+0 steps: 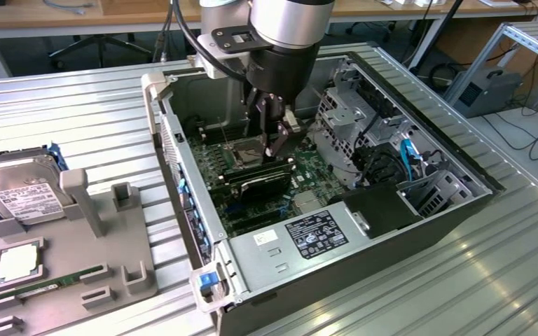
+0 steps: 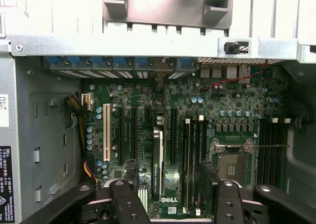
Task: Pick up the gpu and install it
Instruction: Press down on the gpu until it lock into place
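Wrist view: the black two-fingered gripper [image 2: 170,197] stands spread wide, gripping nothing, over the green motherboard [image 2: 197,115]. Between its fingers [image 2: 123,199], just below, the thin dark gpu card [image 2: 157,162] stands on edge in a slot inside the open grey metal computer case [image 1: 456,168].

The gpu [image 2: 157,162], a thin dark card, is standing on edge in a motherboard [image 2: 197,110] slot inside the computer case [image 1: 456,210].

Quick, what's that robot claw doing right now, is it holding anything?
Gripper: open, holding nothing; the gpu stands on edge in a motherboard slot.
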You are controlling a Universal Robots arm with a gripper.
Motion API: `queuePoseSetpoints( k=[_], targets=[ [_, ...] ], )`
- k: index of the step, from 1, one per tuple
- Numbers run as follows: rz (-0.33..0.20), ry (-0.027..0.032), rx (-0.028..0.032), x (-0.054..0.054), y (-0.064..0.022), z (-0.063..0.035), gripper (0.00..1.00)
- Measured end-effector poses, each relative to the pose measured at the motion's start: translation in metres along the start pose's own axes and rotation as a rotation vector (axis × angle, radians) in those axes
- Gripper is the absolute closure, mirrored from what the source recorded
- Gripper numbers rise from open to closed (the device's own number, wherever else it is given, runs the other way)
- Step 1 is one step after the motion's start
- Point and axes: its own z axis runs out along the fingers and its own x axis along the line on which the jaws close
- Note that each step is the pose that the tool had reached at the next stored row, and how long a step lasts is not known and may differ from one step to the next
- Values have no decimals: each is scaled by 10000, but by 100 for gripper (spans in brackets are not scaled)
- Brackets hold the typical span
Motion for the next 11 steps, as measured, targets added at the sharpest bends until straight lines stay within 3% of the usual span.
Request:
queuePoseSetpoints(
  k=[2,9,11],
  targets=[
    [1,0,0,0,0,0,44],
    [1,0,0,0,0,0,89],
    [0,0,1,0,0,0,89]
  ],
)
